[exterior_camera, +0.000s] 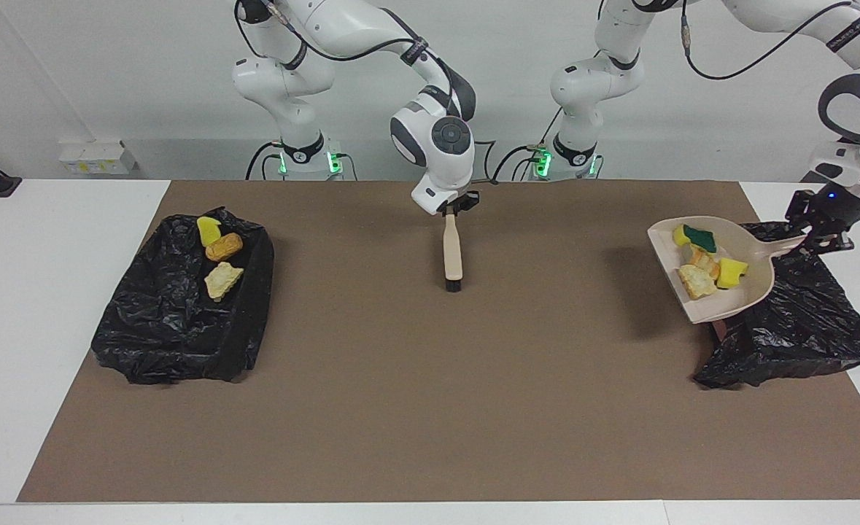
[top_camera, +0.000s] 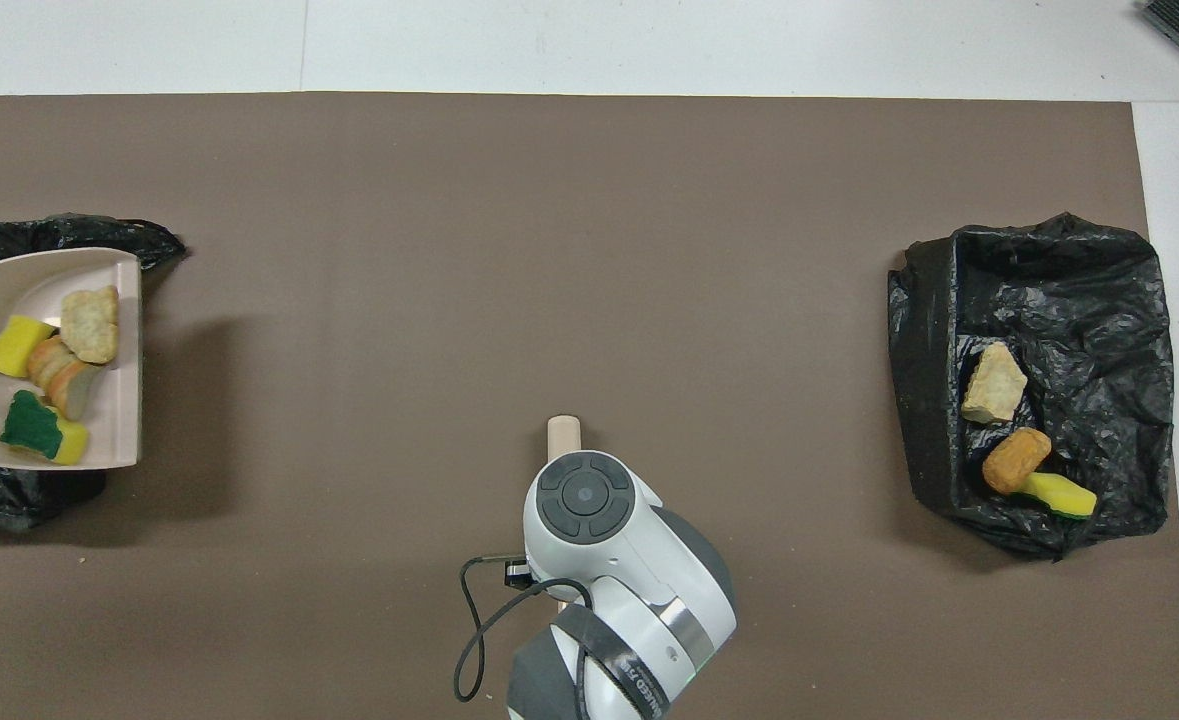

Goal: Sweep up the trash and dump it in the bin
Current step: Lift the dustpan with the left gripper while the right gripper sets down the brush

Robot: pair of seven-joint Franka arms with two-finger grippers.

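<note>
My left gripper (exterior_camera: 815, 235) is shut on the handle of the beige dustpan (exterior_camera: 725, 306) and holds it raised and tilted over the black-lined bin (exterior_camera: 802, 328) at the left arm's end of the table. Several trash scraps (exterior_camera: 703, 264) lie in the pan: yellow sponge pieces, one green-backed, and tan bread-like chunks. In the overhead view the dustpan (top_camera: 9, 290) with its trash (top_camera: 49, 370) covers part of that bin (top_camera: 149, 240); the left gripper is out of that view. My right gripper (exterior_camera: 453, 208) is shut on a wooden-handled brush (exterior_camera: 452, 255) at mid-table, bristles down on the mat.
A second black-lined bin (exterior_camera: 181, 313) stands at the right arm's end and holds three scraps (exterior_camera: 222, 255); it also shows in the overhead view (top_camera: 1049, 300). A brown mat (exterior_camera: 430, 408) covers the table. The brush's head end (top_camera: 563, 432) shows above the right wrist.
</note>
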